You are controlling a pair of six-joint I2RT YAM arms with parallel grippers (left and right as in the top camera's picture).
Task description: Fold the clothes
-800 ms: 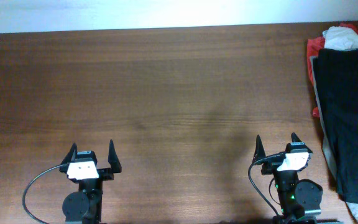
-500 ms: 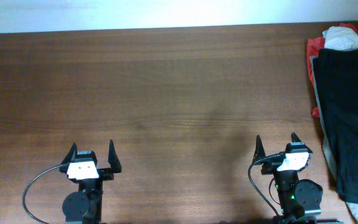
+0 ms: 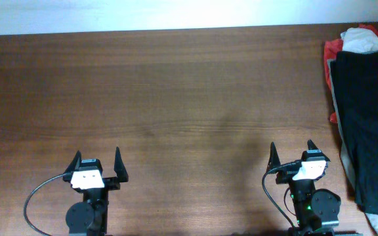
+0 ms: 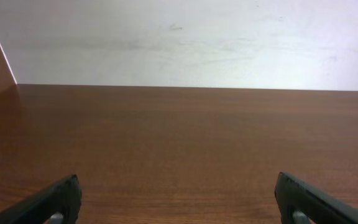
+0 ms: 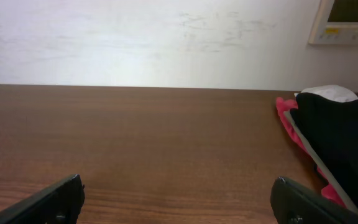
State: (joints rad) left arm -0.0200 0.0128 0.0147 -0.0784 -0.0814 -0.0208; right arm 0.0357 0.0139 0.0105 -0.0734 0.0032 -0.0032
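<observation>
A pile of clothes lies at the table's right edge. A plain black garment (image 3: 369,118) lies on top, over a grey one (image 3: 346,164), a red one (image 3: 330,49) and a white one (image 3: 363,40). The black garment also shows in the right wrist view (image 5: 344,134), far right. My left gripper (image 3: 98,160) is open and empty at the front left. My right gripper (image 3: 291,151) is open and empty at the front right, left of the pile and apart from it. Both sets of fingers show spread wide over bare wood in the left wrist view (image 4: 178,193) and the right wrist view (image 5: 178,194).
The brown wooden table (image 3: 176,98) spans the view, with a white wall (image 4: 185,37) behind its far edge. A wall panel (image 5: 344,22) hangs at the upper right in the right wrist view. Cables run beside both arm bases.
</observation>
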